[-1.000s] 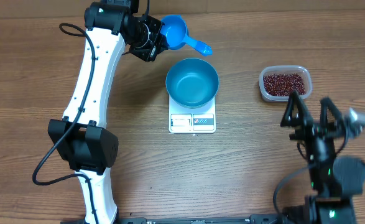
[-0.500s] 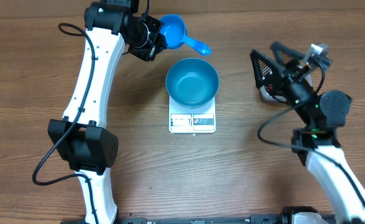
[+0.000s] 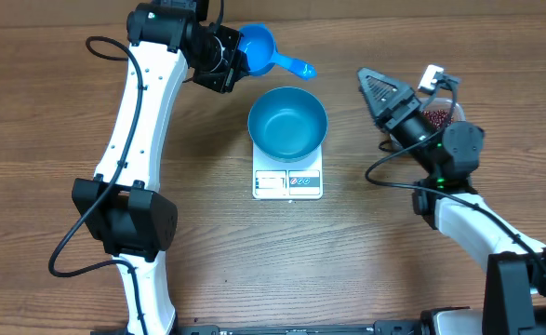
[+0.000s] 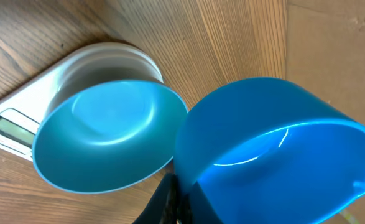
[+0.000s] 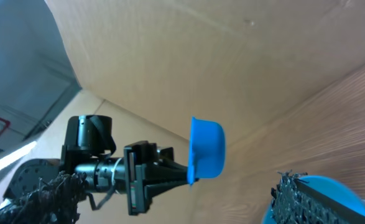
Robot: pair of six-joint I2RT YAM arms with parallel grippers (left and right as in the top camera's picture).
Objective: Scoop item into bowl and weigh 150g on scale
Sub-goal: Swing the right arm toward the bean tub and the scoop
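Both grippers in view: left gripper pinches the blue scoop just beyond the bowl, which sits on the scale mid-table. Right gripper gapes wide near the beans, far right.

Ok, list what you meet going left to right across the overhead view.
Left claw → bowl → right claw → beans. The scoop and scale overlap the bowl sideways, so they are left out.
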